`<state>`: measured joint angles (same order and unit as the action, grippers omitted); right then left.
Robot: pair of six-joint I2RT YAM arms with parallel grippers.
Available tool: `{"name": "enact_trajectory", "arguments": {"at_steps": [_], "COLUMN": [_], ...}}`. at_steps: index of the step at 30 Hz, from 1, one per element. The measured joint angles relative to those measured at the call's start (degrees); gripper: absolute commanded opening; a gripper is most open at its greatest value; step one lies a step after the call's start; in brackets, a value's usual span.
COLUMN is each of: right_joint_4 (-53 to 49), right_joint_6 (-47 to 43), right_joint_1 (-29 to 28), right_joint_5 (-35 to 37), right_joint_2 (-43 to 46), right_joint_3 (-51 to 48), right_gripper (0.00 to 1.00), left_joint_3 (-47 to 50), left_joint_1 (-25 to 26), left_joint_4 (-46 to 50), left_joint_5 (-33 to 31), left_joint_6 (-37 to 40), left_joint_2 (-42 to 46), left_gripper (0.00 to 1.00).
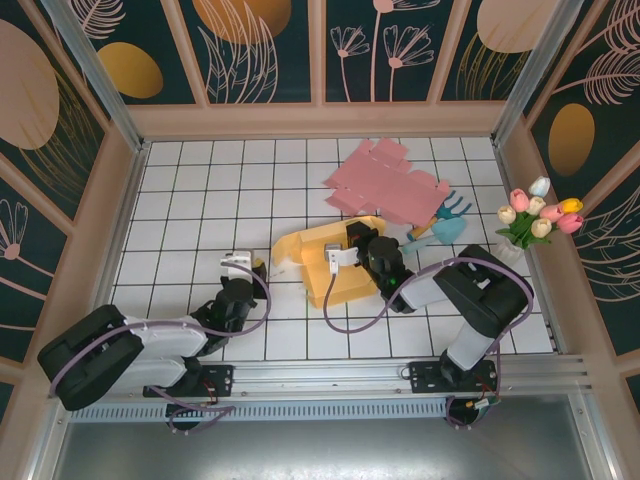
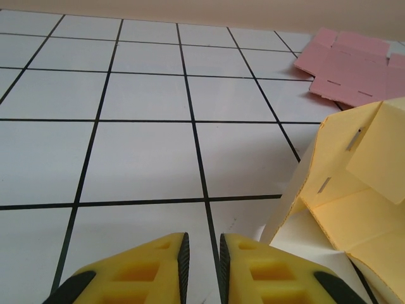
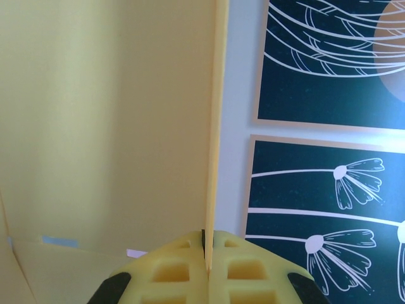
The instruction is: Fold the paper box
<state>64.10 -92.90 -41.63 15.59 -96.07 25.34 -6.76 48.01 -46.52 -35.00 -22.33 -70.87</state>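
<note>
Right tool [image 3: 207, 253] clamped on yellow box [image 1: 330, 262] panel edge.

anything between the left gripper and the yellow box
Nothing: in the left wrist view only bare white tiled table separates the left gripper from the yellow box, just to its right.

The top view looks down on the whole table [image 1: 200, 190] from behind. The left wrist view skims low across it; the right wrist view faces the wall, close. All share the yellow box [image 1: 335, 265].
</note>
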Motion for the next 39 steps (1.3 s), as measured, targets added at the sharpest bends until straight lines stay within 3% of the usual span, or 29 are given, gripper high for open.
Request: {"name": "enact_trajectory", "arguments": {"at_steps": [16, 20, 27, 39], "right_joint_4": [0.4, 0.4, 0.5, 0.4], "right_joint_6": [-0.3, -0.3, -0.3, -0.4], "right_joint_1": [-0.1, -0.1, 0.0, 0.0], "right_joint_5": [0.5, 0.5, 0.5, 0.5], "right_joint_2": [-0.5, -0.5, -0.7, -0.7], "right_joint_3": [0.0, 0.0, 0.0, 0.1], "right_gripper": [0.00, 0.00, 0.00, 0.00], "left_joint_3": [-6.7, -6.5, -4.1, -7.8], "left_joint_1": [-0.2, -2.8, -10.2, -11.6], "left_joint_4": [-4.3, -4.2, -3.5, -7.4], "left_joint_5": [-0.1, 0.2, 4.7, 16.3], "left_joint_6": [9.5, 10.0, 4.5, 5.7], "left_joint_2": [-9.0, -7.9, -2.5, -17.4], "left_gripper": [0.25, 0.25, 0.27, 0.35]}}
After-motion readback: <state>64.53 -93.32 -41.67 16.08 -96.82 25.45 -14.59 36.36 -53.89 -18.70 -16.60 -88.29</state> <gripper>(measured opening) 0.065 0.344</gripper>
